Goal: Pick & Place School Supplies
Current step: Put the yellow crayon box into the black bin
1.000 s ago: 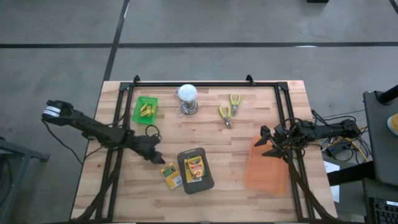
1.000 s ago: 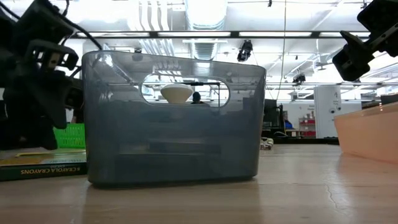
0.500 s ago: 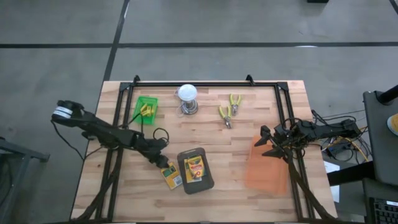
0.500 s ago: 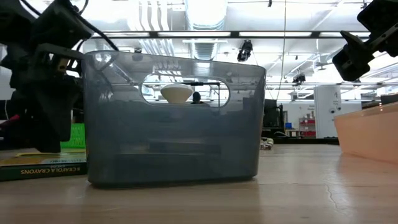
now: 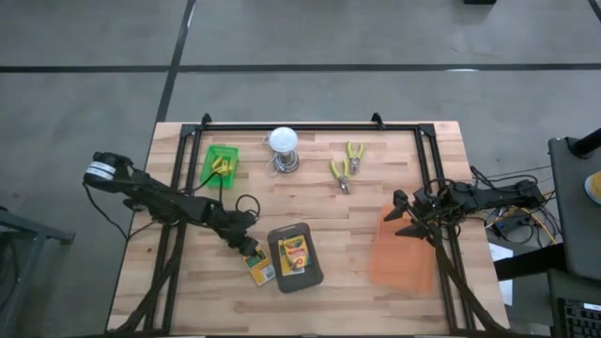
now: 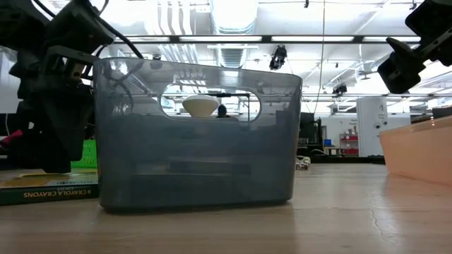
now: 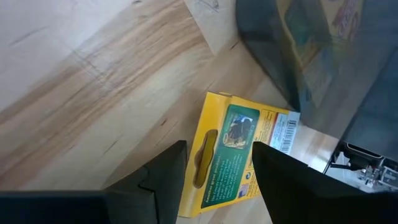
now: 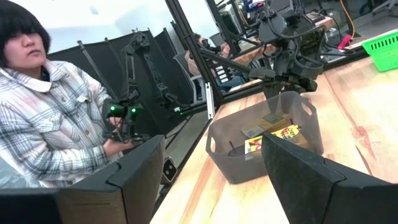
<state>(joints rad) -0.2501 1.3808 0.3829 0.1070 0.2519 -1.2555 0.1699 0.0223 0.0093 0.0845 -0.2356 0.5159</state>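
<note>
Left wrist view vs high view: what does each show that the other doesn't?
Only the left wrist view: the print and barcode on the crayon box lying between the left claw's open fingers. Only the high view: the green basket, bulb, pliers, orange bin and the right claw, waiting above that bin. Both: the grey bin, a crayon box inside.

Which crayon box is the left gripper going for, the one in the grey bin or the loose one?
The loose crayon box lying on the table beside the grey bin; the left gripper, fingers apart, is right over it.
</note>
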